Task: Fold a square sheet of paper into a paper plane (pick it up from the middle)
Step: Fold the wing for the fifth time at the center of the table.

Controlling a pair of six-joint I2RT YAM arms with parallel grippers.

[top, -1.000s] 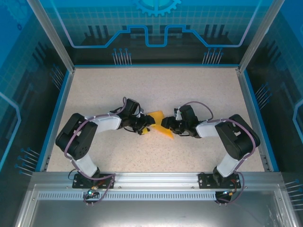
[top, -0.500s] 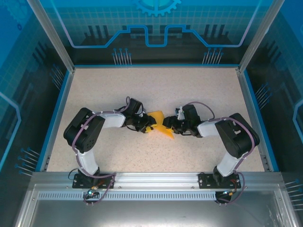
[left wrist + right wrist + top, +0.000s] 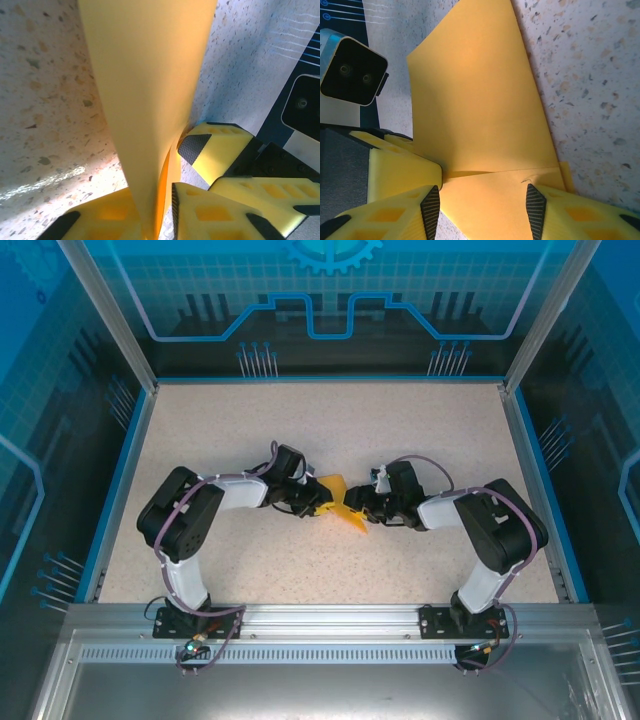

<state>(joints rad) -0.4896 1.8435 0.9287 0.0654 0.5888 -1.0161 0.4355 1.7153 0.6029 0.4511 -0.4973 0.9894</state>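
Note:
The orange-yellow sheet of paper point(image 3: 337, 487) lies mid-table, folded into layers with a crease and a pointed end point(image 3: 356, 524). My left gripper point(image 3: 318, 502) comes at it from the left. In the left wrist view a raised fold of the paper point(image 3: 150, 75) stands between the left gripper's point(image 3: 160, 202) jaws, which are closing on it. From the right, my right gripper point(image 3: 359, 505) meets the sheet. In the right wrist view this right gripper point(image 3: 483, 207) is open, its pads spread wide over the flat creased paper point(image 3: 480, 100).
A speckled beige tabletop point(image 3: 330, 430) has a blue raised rim point(image 3: 135, 450) and frame posts at the corners. The two gripper heads sit very close; a left finger point(image 3: 400, 170) shows in the right wrist view and a right finger point(image 3: 217, 147) in the left one.
My left gripper has slid right onto the paper and its jaws are closing around a raised fold. The right gripper has kept still and stays open.

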